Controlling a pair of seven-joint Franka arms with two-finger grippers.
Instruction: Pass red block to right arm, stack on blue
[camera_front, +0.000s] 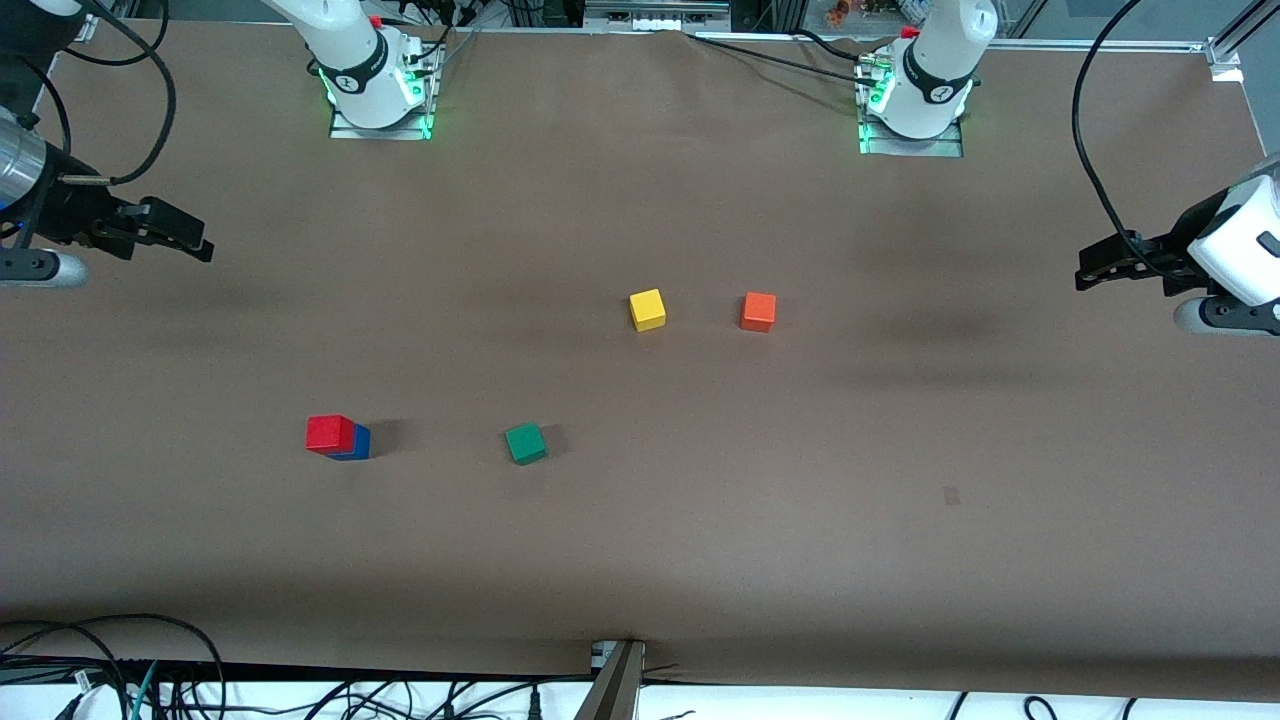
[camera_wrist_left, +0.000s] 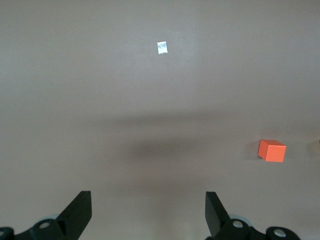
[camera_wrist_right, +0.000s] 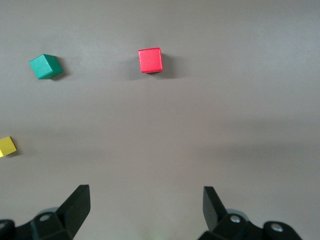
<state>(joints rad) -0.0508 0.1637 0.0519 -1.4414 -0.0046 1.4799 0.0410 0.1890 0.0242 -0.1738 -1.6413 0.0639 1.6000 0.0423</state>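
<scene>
The red block (camera_front: 329, 432) sits on top of the blue cube (camera_front: 358, 444), toward the right arm's end of the table and nearer the front camera than the yellow cube. In the right wrist view the red block (camera_wrist_right: 150, 60) covers the blue one. My right gripper (camera_front: 198, 240) hangs open and empty over bare table at its own end, well apart from the stack; its fingers (camera_wrist_right: 80, 200) stand wide with nothing between them. My left gripper (camera_front: 1088, 272) hangs open and empty over the other end of the table, its own view showing the gripper (camera_wrist_left: 148, 200) above bare surface.
A green cube (camera_front: 525, 442) lies beside the stack toward the table's middle. A yellow cube (camera_front: 647, 309) and an orange cube (camera_front: 758, 311) sit side by side farther from the front camera. A small tape patch (camera_front: 951, 495) marks the table. Cables line the front edge.
</scene>
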